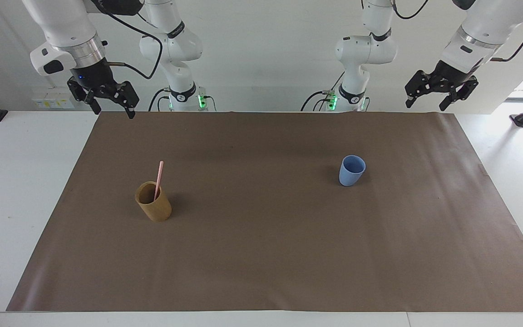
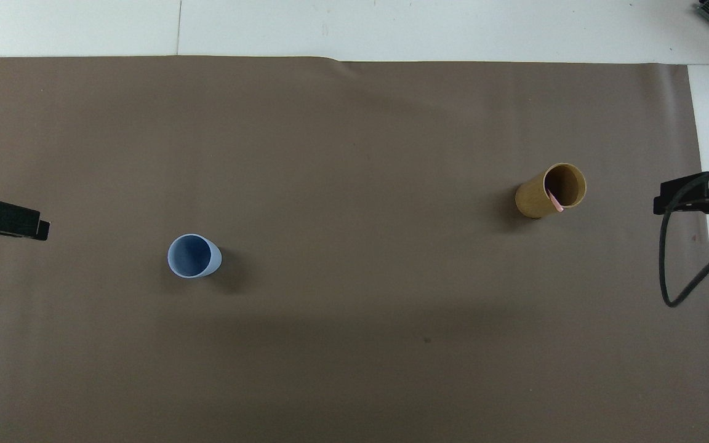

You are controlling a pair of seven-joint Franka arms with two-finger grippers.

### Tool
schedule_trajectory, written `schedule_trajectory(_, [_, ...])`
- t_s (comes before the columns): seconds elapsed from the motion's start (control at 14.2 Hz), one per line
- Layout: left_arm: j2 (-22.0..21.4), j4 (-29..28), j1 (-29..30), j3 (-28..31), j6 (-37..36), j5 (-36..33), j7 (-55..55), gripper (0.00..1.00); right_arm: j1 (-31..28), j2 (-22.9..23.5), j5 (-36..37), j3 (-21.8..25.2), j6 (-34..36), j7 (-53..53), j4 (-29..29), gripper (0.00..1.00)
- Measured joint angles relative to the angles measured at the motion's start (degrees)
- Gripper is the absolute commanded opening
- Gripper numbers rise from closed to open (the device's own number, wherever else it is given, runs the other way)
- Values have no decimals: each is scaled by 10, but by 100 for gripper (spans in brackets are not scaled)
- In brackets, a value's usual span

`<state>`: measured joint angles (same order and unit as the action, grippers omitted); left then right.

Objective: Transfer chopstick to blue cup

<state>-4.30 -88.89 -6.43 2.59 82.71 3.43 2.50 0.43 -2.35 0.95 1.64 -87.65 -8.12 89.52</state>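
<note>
One pale pink chopstick (image 1: 158, 178) stands leaning in a tan-brown cup (image 1: 155, 210) toward the right arm's end of the table; its top sticks out above the rim. In the overhead view only a short pink bit (image 2: 555, 200) shows at the tan cup's rim (image 2: 539, 198). The light blue cup (image 1: 351, 171) stands upright and empty toward the left arm's end, a little nearer to the robots; it also shows in the overhead view (image 2: 193, 256). My right gripper (image 1: 112, 110) hangs open and empty over one end of the mat. My left gripper (image 1: 425, 105) hangs open and empty over the other end.
A brown paper mat (image 1: 261, 254) covers most of the white table (image 1: 12, 181). The two cups stand far apart on it. A black cable (image 2: 680, 271) loops down from the right gripper over the mat's edge.
</note>
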Motion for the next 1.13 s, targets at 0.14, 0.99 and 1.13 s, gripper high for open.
schedule_trajectory(0.14, [0,0,0,0,0,0,0,100,0,0,0,-1,-2,0,0,100])
schedule_trajectory(0.99, [5,-121,0,-4,98,0,-51,100,5,0,0,-4,-5,0,0,100])
schedule_trajectory(1.13, [5,-123,0,-2,102,0,-54,100,5,0,0,-4,-5,0,0,100])
